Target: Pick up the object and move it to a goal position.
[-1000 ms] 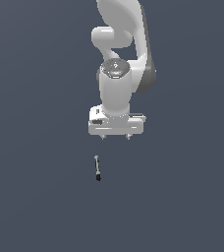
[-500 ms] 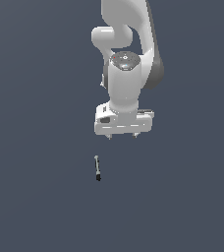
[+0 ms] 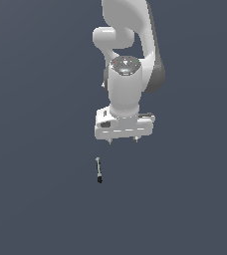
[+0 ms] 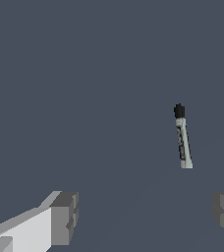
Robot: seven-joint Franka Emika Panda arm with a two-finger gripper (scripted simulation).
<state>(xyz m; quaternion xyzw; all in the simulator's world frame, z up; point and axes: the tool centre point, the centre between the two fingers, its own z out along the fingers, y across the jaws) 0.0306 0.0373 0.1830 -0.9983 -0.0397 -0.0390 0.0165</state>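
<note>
- We see the end effector [image 3: 123, 141] with its jaws spread wide and nothing between them; in the wrist view its two grey fingertips [image 4: 65, 216] stand far apart at the frame's edges.
- The object [image 3: 99, 170], a thin pen-like rod, lies flat on the dark grey tabletop [image 3: 36, 189], apart from the end effector and untouched.
- In the exterior view the rod sits below the end effector in the picture and slightly toward the exterior view's left of the fingertips.
- Its light grey end points toward the arm; its black end points away, toward the near side of the exterior view.
- In the wrist view the rod [image 4: 182, 138] shows a black cap, a pale body and a darker band along the body; it lies closer to one finger than the other, not centred in the gap.
- The arm [image 3: 128, 60] stands upright with the wrist pointing down.
- We cannot tell the height of the fingertips above the tabletop.
</note>
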